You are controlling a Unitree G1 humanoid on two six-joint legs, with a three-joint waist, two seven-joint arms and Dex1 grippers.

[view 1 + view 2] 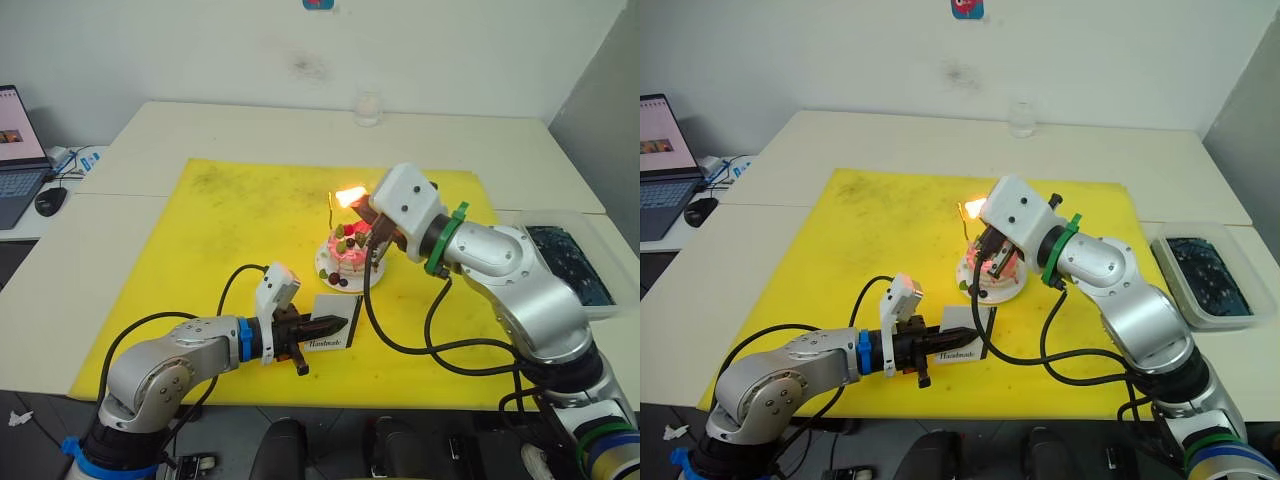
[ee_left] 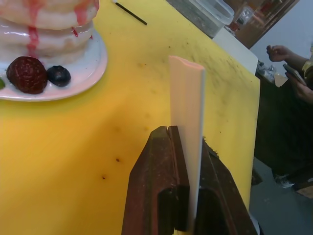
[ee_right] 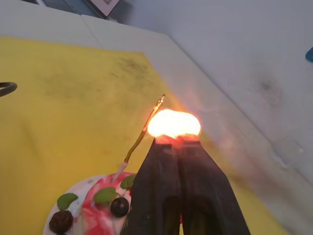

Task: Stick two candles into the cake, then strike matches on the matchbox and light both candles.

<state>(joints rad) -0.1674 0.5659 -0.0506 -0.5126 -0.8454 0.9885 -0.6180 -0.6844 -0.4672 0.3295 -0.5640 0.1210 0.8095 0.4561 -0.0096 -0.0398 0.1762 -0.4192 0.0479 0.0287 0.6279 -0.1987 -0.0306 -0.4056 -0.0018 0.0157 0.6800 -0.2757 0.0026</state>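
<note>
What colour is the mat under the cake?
Bright yellow mat, with some dark smudges. It shows best in the left eye view, beneath the cake.

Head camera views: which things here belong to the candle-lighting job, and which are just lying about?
Part of the job:
- cake on its plate
- candle standing in the cake
- burning match in the right gripper
- matchbox in the left gripper

Just lying about:
- laptop
- mouse
- glass
- plastic tray
- yellow mat
</note>
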